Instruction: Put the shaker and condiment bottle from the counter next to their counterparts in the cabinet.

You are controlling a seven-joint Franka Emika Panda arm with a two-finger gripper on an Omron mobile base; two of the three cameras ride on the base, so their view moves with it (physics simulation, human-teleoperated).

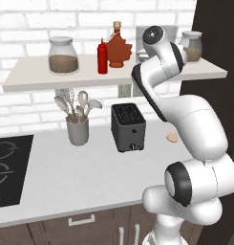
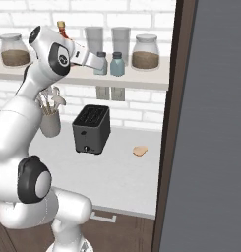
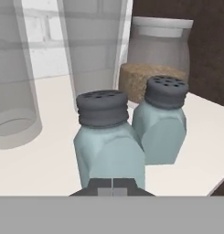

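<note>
Shaker (image 3: 111,146), small, light, stiff and probably slick-sided, stands on the cabinet (image 1: 37,79) shelf just beside its twin (image 3: 161,123), best taken low across its flat body, while the pincer (image 3: 112,192) sits fully closed, holding nothing, right in front of it.

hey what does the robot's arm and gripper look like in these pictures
The arm is glossy white, built of rounded, bulging segments with dark grey to black bands and round caps at the joints. No cables show, but there is a small white logo on the dark wrist joint. The gripper ends in two small dark fingertips.
</note>
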